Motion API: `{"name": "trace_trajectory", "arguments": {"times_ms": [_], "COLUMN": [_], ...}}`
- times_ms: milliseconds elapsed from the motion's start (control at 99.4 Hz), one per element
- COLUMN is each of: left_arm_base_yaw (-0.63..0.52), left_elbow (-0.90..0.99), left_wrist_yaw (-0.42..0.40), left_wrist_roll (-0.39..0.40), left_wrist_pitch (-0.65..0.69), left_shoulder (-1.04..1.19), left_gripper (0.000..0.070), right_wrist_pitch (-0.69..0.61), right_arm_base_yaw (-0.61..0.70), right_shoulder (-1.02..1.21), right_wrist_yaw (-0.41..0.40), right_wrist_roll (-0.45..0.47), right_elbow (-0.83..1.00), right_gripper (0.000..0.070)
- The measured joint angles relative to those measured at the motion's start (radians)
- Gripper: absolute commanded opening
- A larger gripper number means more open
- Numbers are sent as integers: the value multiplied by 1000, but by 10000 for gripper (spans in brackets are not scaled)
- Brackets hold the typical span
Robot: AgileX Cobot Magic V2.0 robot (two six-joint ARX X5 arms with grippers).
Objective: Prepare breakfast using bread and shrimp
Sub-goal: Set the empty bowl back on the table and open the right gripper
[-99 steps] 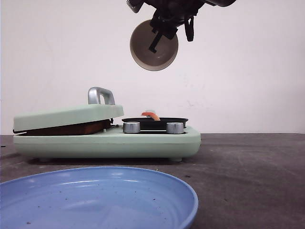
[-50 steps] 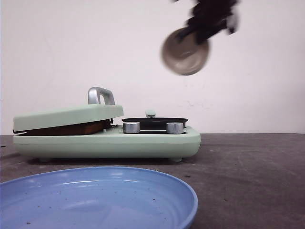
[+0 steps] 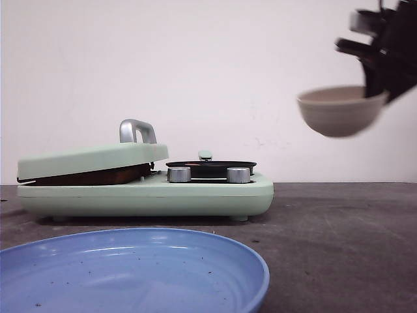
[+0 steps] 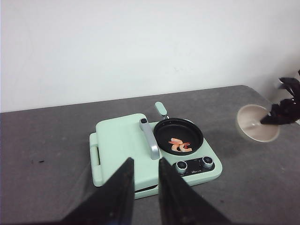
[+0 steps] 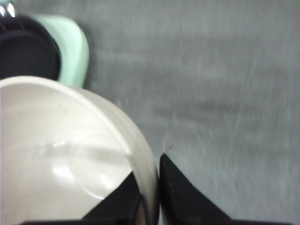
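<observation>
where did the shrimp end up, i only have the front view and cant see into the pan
Observer: The left wrist view shows the shrimp lying in the black pan.
Operator: is the bowl empty now
Observer: Yes, the right wrist view shows the bowl with a bare inside.
Operator: how is the right gripper holding it
Observer: The right gripper pinches the rim, one finger inside and one outside.
Operator: left gripper busy?
Observer: No, the left gripper is open and holds nothing.
</observation>
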Motion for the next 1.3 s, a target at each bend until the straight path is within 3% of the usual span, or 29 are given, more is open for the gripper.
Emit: {"name": "trace_trajectory", "arguments": {"times_ms": [141, 603, 654, 774, 885, 1187, 1297], "left_arm_base_yaw": [0, 0, 0, 0, 0, 0, 0], "left_elbow": [0, 0, 0, 0, 0, 0, 0], "left_wrist_yaw": [0, 0, 0, 0, 0, 0, 0], "left_wrist_roll": [2, 2, 2, 2, 2, 0, -7], "left_wrist_pitch": [-18, -53, -56, -68, -71, -102, -103], "left_shoulder": [0, -21, -21, -21, -21, -28, -32], "left_gripper": [0, 0, 0, 0, 0, 0, 0], "right_wrist_pitch": [-16, 92, 104, 105, 104, 101, 123], "right_arm_base_yaw": [-34, -64, -66, -69, -67, -65, -53], "right_shoulder": [0, 4, 4, 4, 4, -17, -128], "right_wrist_yaw": [53, 103, 103, 102, 101, 102, 110], "right_wrist_roll": [0, 10, 10, 13, 17, 39, 42], "right_elbow": [-68, -279, -279, -279, -279, -249, -249], "right_gripper": [3, 9, 56, 286, 347, 339, 202]}}
